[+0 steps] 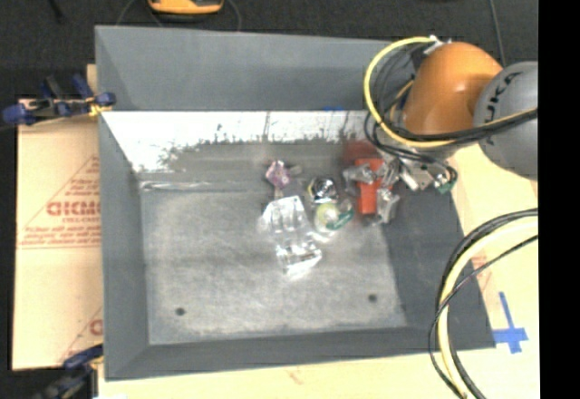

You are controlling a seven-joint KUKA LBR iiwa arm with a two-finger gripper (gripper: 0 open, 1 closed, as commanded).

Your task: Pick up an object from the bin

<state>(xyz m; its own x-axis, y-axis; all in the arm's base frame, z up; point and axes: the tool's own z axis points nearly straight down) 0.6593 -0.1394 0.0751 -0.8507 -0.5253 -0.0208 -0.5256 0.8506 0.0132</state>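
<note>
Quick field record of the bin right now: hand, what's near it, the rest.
hand: low over the bin's right-centre
at hand: red object, right beside it; held or not, cannot tell
nearby: green-and-white round item; dark shiny item
further left: clear plastic piece; small purple item
bin: grey metal, things clustered right of centre

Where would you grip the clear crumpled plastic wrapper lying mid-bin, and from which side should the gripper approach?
Probably its lower end, straight down from above, pinching across the width. The clear crumpled plastic wrapper lies flat and spread on the bin floor, with bare floor to its left and below, while its upper right edge crowds a round green-and-white thing.
</note>
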